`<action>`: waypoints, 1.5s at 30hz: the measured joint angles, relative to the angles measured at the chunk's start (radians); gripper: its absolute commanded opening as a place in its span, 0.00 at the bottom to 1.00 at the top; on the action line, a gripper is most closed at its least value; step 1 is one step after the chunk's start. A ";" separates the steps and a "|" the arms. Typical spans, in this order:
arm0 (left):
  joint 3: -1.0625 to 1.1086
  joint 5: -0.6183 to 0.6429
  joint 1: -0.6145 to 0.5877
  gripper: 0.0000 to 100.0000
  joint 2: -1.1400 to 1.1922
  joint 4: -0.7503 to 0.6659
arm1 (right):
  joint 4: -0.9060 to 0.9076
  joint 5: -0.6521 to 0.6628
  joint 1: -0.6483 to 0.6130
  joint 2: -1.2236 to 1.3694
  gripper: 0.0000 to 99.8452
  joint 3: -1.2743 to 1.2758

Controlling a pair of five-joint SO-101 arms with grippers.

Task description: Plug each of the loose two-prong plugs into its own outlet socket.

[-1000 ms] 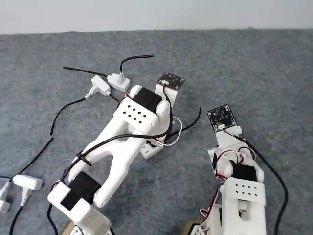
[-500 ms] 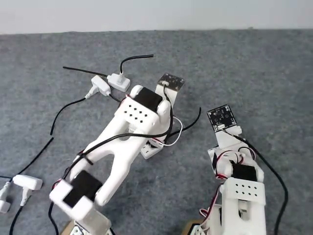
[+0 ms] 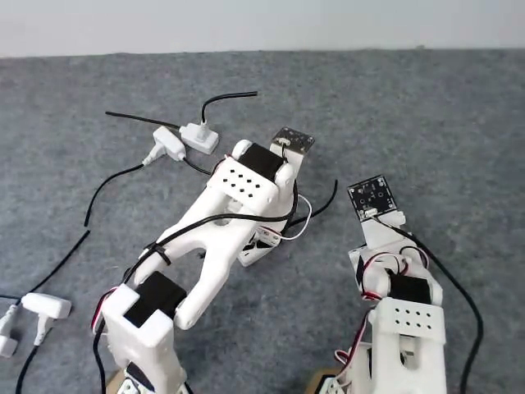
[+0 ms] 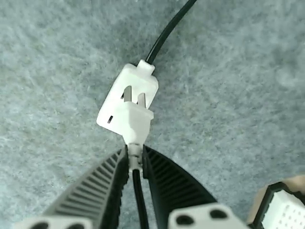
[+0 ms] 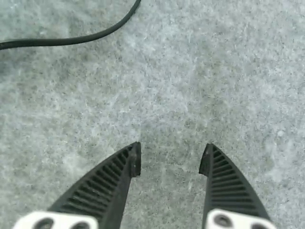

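Jaws of the left gripper (image 4: pixel 136 164) clamp the plug (image 4: pixel 133 117) by its neck, prongs at the socket (image 4: pixel 143 78) on the carpet (image 4: pixel 238 95). The right gripper (image 5: pixel 169 160) gapes. The plug looks light and rigid and its cord springy, so its body should offer a firmer hold.

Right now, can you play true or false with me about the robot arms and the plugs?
1. The left gripper is shut on a plug. True.
2. That plug is pushed all the way into the outlet socket. False: its metal prongs show bare.
3. The right gripper holds a plug. False: it is open and empty over the grey carpet.
4. A black cord lies on the carpet beyond the right gripper. True.
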 measured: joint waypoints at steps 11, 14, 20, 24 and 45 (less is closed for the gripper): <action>0.000 0.000 0.000 0.01 0.000 0.000 | 0.000 0.002 0.000 0.000 0.21 0.000; 0.000 0.000 0.000 0.01 0.000 0.000 | 0.000 0.002 0.000 0.000 0.21 0.000; 0.005 0.000 0.058 0.01 -0.110 0.000 | 0.000 0.002 0.000 0.000 0.21 0.000; 0.026 -0.006 0.112 0.01 -0.244 0.000 | 0.000 0.002 0.003 0.000 0.21 -0.002; 0.336 -0.155 0.117 0.01 -0.825 0.000 | 0.680 -0.003 -0.310 0.000 0.21 -0.767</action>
